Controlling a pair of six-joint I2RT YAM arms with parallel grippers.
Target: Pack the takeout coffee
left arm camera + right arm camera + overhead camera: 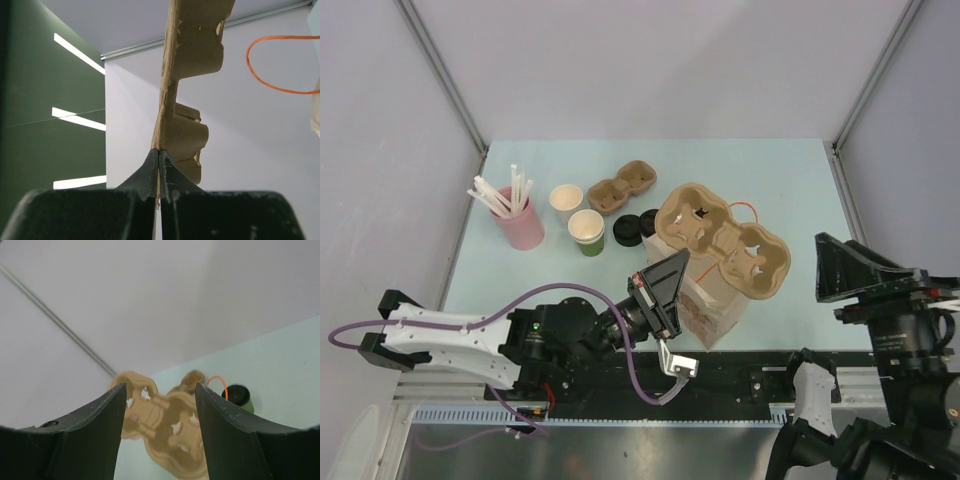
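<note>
— Around the coffee?
— Just left: lidless green cup (587, 231), lidless white cup (566, 201). Farther left: pink cup of straws (523, 222). Behind: small carrier (620, 187). Just right: large carrier (725, 235) over a paper bag (712, 310), orange loop (745, 208) beyond.
— Surface, room?
— Pale green table (790, 170), plain lilac walls (650, 60).
— Coffee itself?
— First lidded cup (626, 231) beside second lidded cup (649, 221), mid-table, upright, lids up, axes vertical.
— Fingers?
— Left gripper (158, 152) pinching large carrier's edge; right gripper (159, 387) spread, empty.

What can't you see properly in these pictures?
Top view: the cardboard tray covers the upper part of the white bag, hiding its inside.
Top view: the lidded cups show only black lids; their contents are hidden.
Left wrist view: the tray's pinched edge fills the middle; the cups are out of frame.
Right wrist view: the right jaws cover both sides of the tray.
</note>
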